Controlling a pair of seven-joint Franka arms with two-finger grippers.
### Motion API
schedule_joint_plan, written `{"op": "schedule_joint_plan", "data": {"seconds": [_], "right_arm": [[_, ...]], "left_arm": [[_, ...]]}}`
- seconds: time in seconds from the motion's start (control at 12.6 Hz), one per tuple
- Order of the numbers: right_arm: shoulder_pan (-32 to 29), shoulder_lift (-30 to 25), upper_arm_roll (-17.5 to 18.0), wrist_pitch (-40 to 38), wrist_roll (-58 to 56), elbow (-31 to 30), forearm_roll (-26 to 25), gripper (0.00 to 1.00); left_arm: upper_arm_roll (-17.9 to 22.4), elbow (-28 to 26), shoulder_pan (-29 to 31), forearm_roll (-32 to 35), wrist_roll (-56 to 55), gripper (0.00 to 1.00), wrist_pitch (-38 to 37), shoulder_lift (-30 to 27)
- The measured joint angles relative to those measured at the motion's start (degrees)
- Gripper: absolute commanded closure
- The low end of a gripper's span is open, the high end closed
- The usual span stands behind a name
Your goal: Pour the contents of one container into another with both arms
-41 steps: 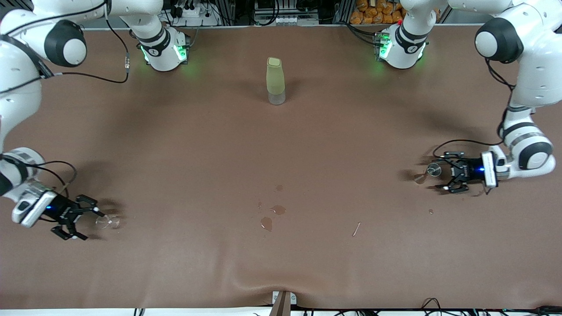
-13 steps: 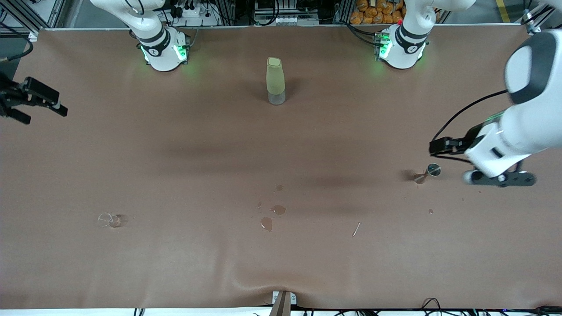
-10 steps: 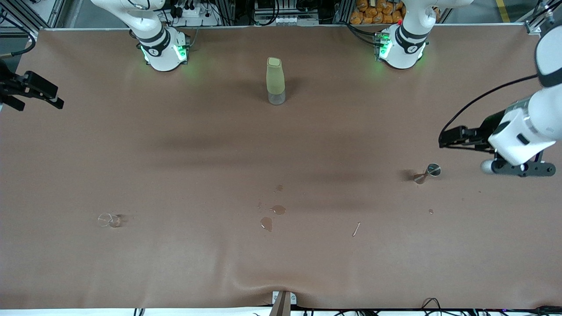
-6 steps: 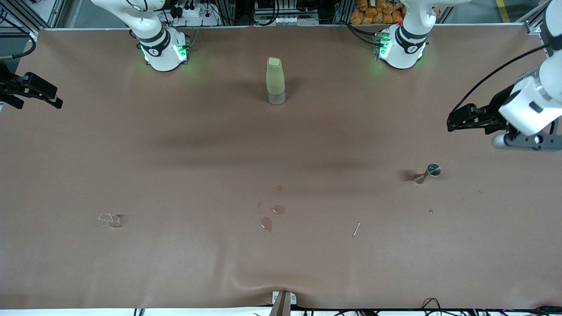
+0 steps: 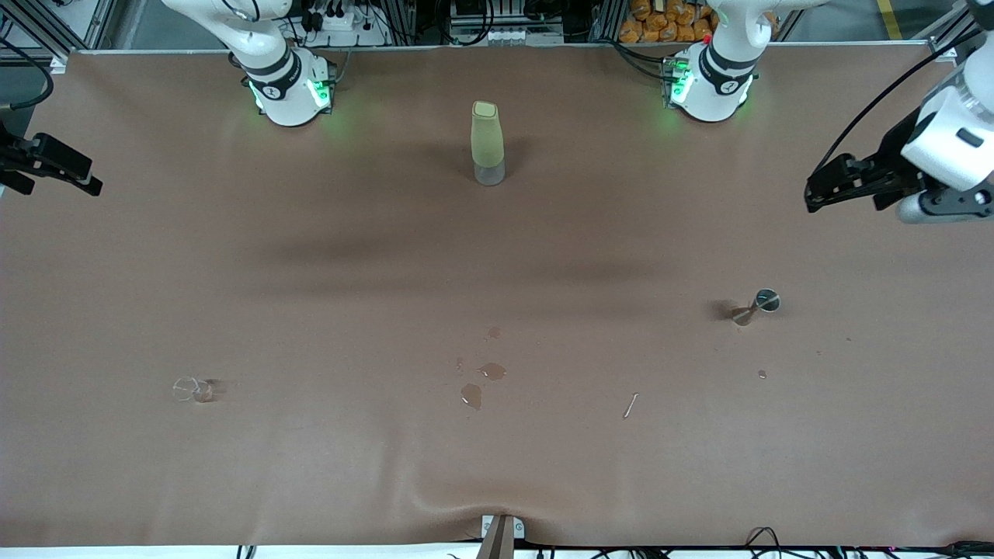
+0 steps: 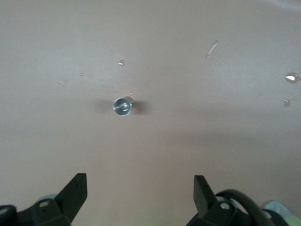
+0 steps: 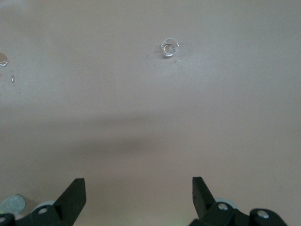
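Hanging high and empty, the left claw (image 5: 815,190) sits over the left arm's end of the tabletop (image 5: 497,466), its fingers spread wide with nothing between them; the right claw (image 5: 74,177) is likewise up over the right arm's edge of the tabletop, fingers fully apart and bare. Both arms look pulled away from the work — neither claw is near a container.

Below the left claw, well apart from it, a small metal measuring cup (image 5: 757,304) stands on the brown tabletop, seen from above in the left wrist view as a shiny round mouth (image 6: 122,106). At the right arm's end, nearer the front camera, a small clear glass (image 5: 192,388) stands alone; the right wrist view shows it as a transparent ring (image 7: 170,47). Between the two, puddles of spilled liquid (image 5: 481,380) and a thin stray scrap (image 5: 630,404) lie on the tabletop. A tall pale green bottle (image 5: 487,144) stands upright between the two bases.

My reading: the pouring seems over and both vessels set down, so this is the retreat — or a reset. Any further pour would call for each claw to descend again and close on its own vessel.

No brand, label or writing is readable on any of these things.
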Motion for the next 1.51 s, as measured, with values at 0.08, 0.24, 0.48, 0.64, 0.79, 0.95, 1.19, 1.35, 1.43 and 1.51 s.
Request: {"op": "schedule_joint_plan", "data": {"seconds": [0.08,0.24,0.48,0.64,0.79,0.95,1.19,1.35,1.43,1.51], "right_arm": [[-0.1,0.1,0.0,0.0,0.0,0.0,0.0,0.0],[-0.4,0.5,0.0,0.2,0.0,0.0,0.0,0.0],[-0.8,0.9,0.0,0.4,0.0,0.0,0.0,0.0],[-1.1,0.9,0.0,0.4,0.0,0.3,0.0,0.0],[-1.1,0.9,0.0,0.4,0.0,0.6,0.0,0.0],[-1.1,0.9,0.0,0.4,0.0,0.8,0.0,0.0],[-1.1,0.9,0.0,0.4,0.0,0.8,0.0,0.0],[-1.1,0.9,0.0,0.4,0.0,0.8,0.0,0.0],[-1.1,0.9,0.0,0.4,0.0,0.8,0.0,0.0],[-1.1,0.9,0.0,0.4,0.0,0.8,0.0,0.0]], "left_arm": [[0.0,1.2,0.0,0.7,-0.1,0.0,-1.4,0.0],[0.2,2.5,0.0,2.7,-0.1,0.0,-3.1,0.0],[0.9,2.9,-0.5,5.5,2.0,0.0,-3.3,0.0],[1.0,3.1,-0.5,5.5,2.3,0.0,-3.3,0.0],[1.0,3.6,-0.6,5.4,2.3,0.0,-3.3,0.0],[2.0,3.8,-0.8,3.6,2.3,0.0,-3.3,0.0],[4.1,3.8,-0.8,2.2,2.6,0.0,-3.3,0.0],[4.3,3.9,-0.8,2.2,2.6,0.0,-3.5,0.0],[4.3,3.9,-0.9,2.2,2.6,0.0,-3.6,0.0],[4.3,3.9,-0.9,2.2,2.6,0.0,-3.7,0.0]]}}
